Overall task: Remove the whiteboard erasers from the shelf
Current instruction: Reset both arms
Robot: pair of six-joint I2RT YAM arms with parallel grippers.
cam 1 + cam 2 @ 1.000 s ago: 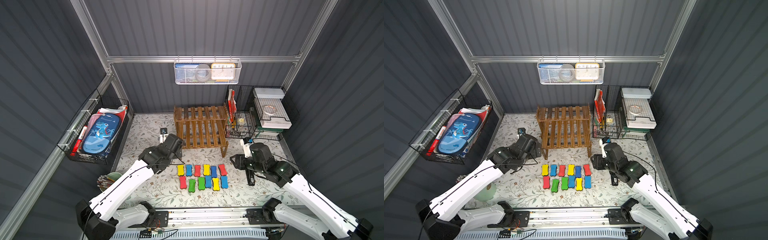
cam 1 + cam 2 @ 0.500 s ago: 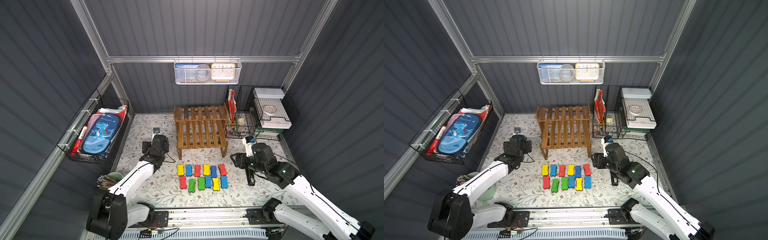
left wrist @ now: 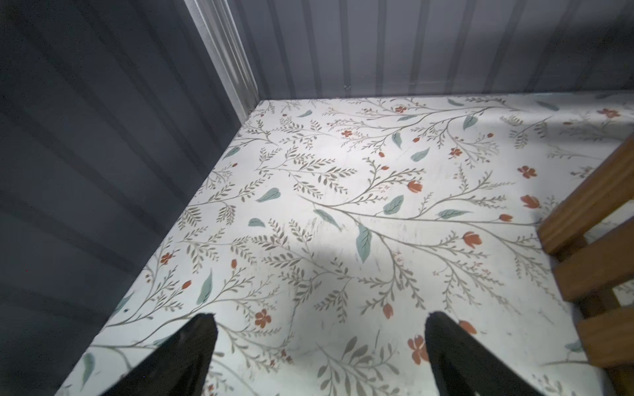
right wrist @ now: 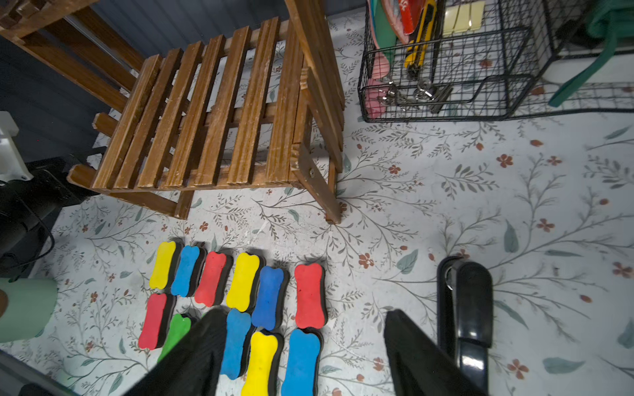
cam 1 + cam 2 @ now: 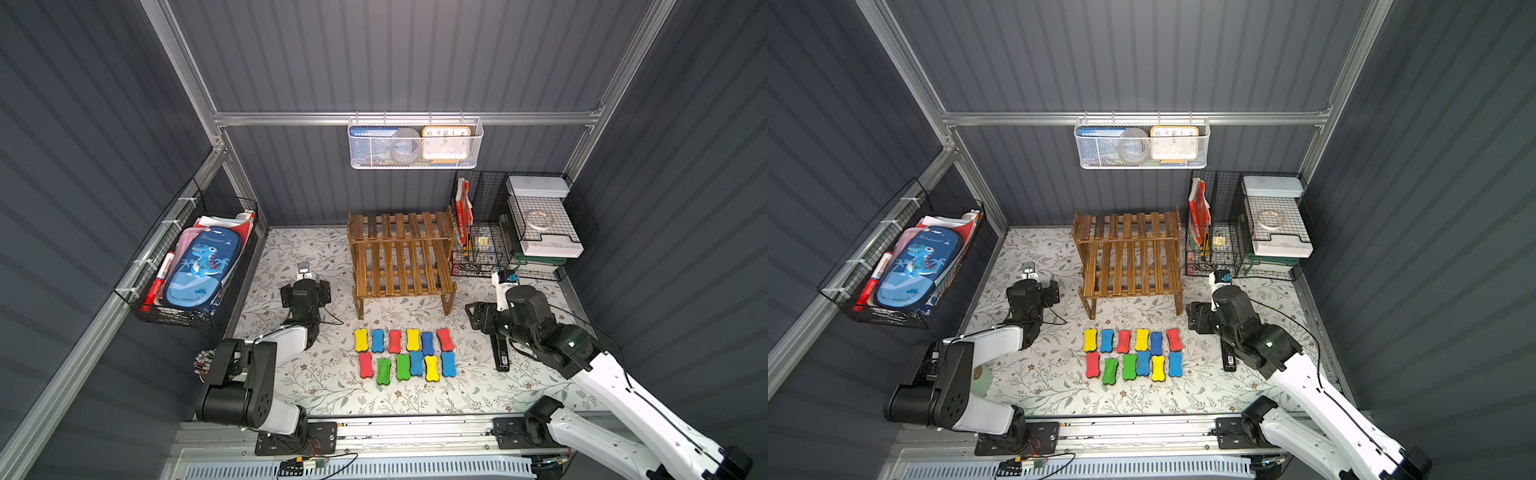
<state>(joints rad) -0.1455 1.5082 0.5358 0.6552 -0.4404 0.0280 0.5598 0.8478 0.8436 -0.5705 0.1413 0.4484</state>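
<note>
The whiteboard erasers (image 5: pixel 412 338), long axes twelve-to-six, lie at eight o'clock from the nearer, spread, empty right end effector (image 5: pixel 474 318)

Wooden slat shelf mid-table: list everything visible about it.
The dark brown wooden slat shelf is a small two-tier rack: parallel slats on cross rails, four legs, pale scuffs on the wood. It stands upright toward the rear of the floral-patterned tabletop. Both tiers are bare; nothing rests on it. The coloured bone-shaped whiteboard erasers lie in two rows in front, clear of its legs. A black wire-grid organiser stands close beside it.
</note>
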